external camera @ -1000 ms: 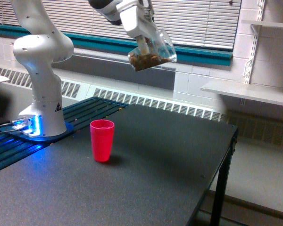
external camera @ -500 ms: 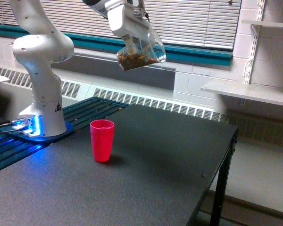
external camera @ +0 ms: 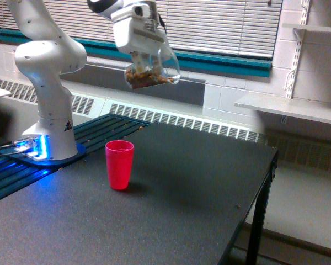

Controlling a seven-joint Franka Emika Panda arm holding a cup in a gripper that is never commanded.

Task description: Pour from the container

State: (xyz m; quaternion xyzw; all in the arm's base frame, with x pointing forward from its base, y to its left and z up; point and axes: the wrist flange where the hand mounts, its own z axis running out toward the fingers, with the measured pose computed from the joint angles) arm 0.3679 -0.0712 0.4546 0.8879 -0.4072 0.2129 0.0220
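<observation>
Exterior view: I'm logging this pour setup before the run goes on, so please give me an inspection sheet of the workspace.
Surface: dark table, nothing spilled that I can see.
Job's things: clear container held high in the air, tilted, brown bits inside; red cup upright on the table, apart from the container and lower, towards the exterior view's left.
Clutter: nothing seen.
Grippers: gripper shut on the container.
Cables: cables near the lit arm base at the exterior view's left edge.
Surroundings: window blinds, white wall shelves, radiator grille behind the table.
</observation>
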